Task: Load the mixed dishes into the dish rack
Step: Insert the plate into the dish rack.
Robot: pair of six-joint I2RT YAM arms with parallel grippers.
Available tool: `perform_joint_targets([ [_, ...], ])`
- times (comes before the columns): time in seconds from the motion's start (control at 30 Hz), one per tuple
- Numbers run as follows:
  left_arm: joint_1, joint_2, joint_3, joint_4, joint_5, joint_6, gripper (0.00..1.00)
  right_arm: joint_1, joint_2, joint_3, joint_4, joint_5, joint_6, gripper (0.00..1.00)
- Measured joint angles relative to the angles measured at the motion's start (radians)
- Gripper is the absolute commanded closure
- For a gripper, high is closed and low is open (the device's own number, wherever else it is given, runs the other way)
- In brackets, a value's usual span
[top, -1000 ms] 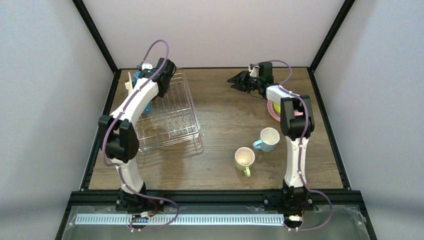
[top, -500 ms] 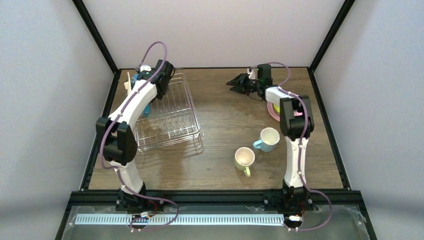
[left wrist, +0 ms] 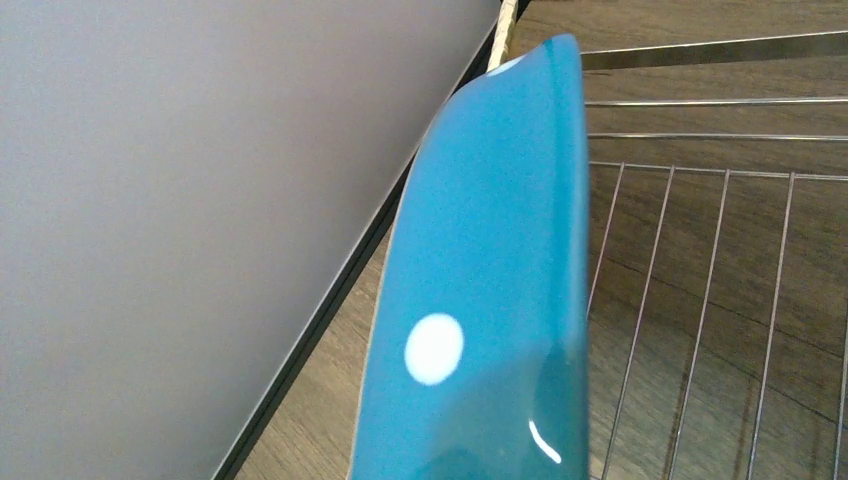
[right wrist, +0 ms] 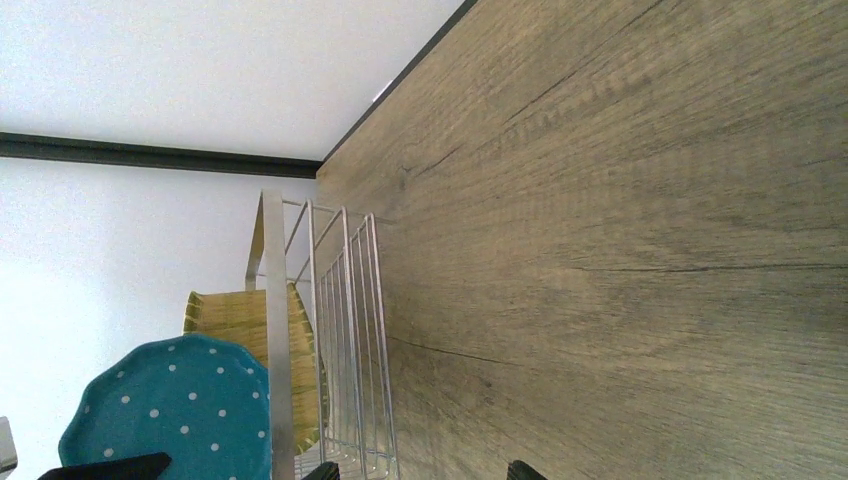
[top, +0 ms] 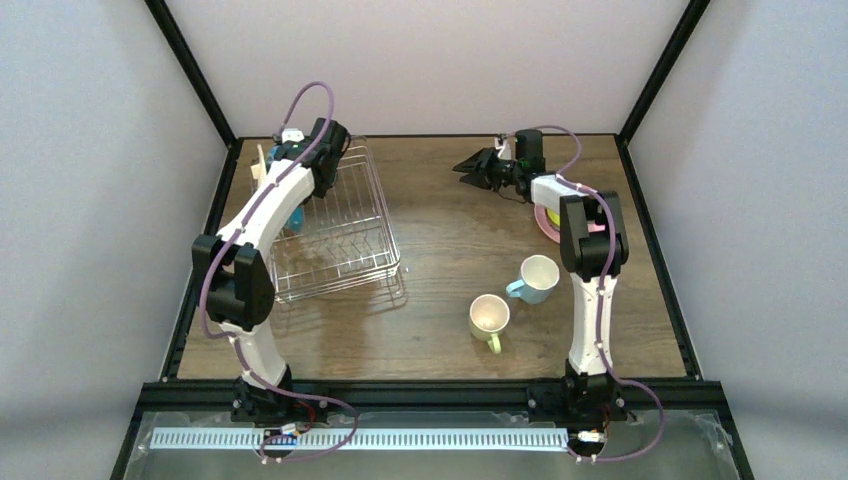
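Nearest my side of the table (top: 440, 250), the pale yellow-green mug (top: 489, 318) and the light-blue mug (top: 538, 278) stand just beside each other, both waiting to be loaded. Past them the pink round plate (top: 545, 224) lies flat, mostly covered by the right arm. A lime sliver on it is probably the patterned bowl, but too little shows to be sure. Across the table the dish rack (top: 340, 230) has nothing in its near half. At its far-left side the teal dotted plate (right wrist: 170, 410) stands on edge, with the tan woven-look plate (right wrist: 250, 325) upright just behind it. I count two plates at the rack and four pieces left on the wood. The left claw (top: 314, 162) is right against the teal plate, which fills its wrist camera. Its fingers are out of sight, so I cannot tell whether it is clamped on the rim, or whether the plate is seated between the wires. The right claw (top: 476, 163) hangs at the far end with its fingers wide apart and nothing between them.
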Motion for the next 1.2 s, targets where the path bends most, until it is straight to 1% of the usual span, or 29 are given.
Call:
perform_joint_targets([
  [0.7, -0.008, 0.024, 0.002, 0.011, 0.004, 0.037, 0.97, 0.000, 0.000, -0.017, 0.027, -0.010, 0.002, 0.05],
  [1.2, -0.006, 0.040, 0.002, 0.033, 0.036, 0.098, 0.97, -0.002, 0.000, -0.017, 0.036, -0.011, 0.003, 0.05],
])
